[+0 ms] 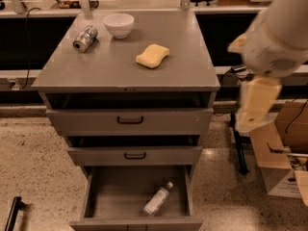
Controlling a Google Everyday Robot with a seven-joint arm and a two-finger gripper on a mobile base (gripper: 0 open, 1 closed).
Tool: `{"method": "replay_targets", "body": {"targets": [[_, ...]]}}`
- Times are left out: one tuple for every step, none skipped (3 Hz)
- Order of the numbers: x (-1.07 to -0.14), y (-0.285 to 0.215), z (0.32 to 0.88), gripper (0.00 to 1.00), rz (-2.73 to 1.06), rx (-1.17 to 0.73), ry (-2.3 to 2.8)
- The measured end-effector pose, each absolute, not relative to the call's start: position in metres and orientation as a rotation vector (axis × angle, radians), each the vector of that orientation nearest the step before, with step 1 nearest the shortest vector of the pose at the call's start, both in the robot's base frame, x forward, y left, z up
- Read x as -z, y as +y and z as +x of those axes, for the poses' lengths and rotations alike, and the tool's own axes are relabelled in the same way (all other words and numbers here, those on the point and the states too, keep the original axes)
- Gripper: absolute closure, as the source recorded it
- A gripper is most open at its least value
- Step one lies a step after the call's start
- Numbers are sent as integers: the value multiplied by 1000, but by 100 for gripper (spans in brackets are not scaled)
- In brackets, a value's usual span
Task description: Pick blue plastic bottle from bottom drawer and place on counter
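The blue plastic bottle (157, 199), clear with a whitish label and white cap, lies slanted in the open bottom drawer (91, 196), right of its middle, cap toward the back right. The counter (183, 57) is the cabinet's flat grey top. My white arm (281, 30) reaches in from the upper right. Its pale end piece, my gripper (257, 102), hangs to the right of the cabinet above the height of the counter. It is well above and to the right of the bottle and touches nothing.
On the counter lie a silver can (85, 38) on its side, a white bowl (118, 25) and a yellow sponge (152, 56). Two shallower drawers with black handles (130, 121) are above the bottom drawer. Cardboard boxes (284, 148) and a black stand (238, 148) are at the right.
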State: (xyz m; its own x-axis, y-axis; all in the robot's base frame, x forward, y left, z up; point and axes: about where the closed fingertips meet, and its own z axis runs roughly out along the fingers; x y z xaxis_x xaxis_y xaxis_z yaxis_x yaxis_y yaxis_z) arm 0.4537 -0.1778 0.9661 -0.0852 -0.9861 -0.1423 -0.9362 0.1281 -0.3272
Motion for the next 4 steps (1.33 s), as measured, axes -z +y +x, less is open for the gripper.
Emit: {"method": "replay_targets", "body": {"targets": [[-923,-152,454,0,-1965,224,2048],[-922,-153,453,0,-1965,221,2053],[-902,-126,450,0,-2149,172,1939],[-856,-87,440,0,-2382,37,1723]]}}
